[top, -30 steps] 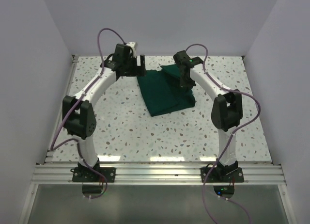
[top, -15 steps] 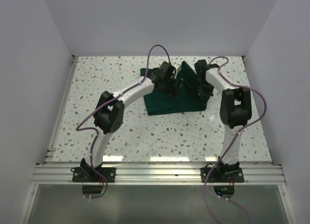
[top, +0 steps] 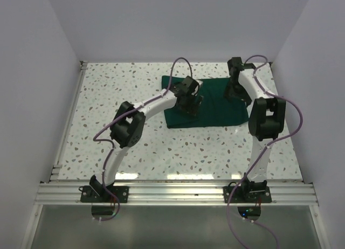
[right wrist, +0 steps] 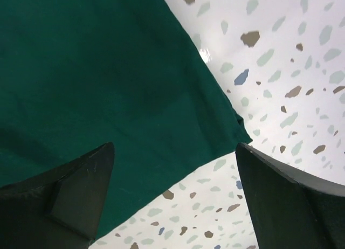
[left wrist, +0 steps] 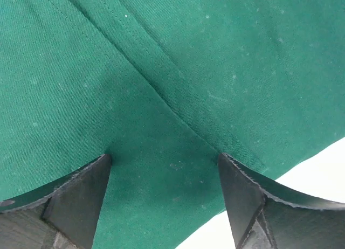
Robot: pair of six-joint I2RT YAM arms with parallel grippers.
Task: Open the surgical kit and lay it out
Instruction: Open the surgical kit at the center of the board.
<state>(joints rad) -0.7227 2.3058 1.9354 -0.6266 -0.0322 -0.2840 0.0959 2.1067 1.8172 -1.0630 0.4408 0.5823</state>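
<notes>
cloth wrap (top: pixel 215 109) unfolded flatter | long axis left-right | left fingers (left wrist: pixel 75 200), right fingers (right wrist: pixel 70 189) open, empty

Pose: left arm (top: pixel 141 106) leans forward and to the right from its base, elbow raised, forearm angled inward. The left gripper (left wrist: pixel 164 160) points down, fingers (left wrist: pixel 81 195) spread wide. The right arm (top: pixel 259 152) rises steeply from its base, elbow high, forearm stretched away from the base. The right gripper (right wrist: pixel 175 146) points down, fingers (right wrist: pixel 81 189) spread wide. Grippers well apart, the left one nearer the bases.
</notes>
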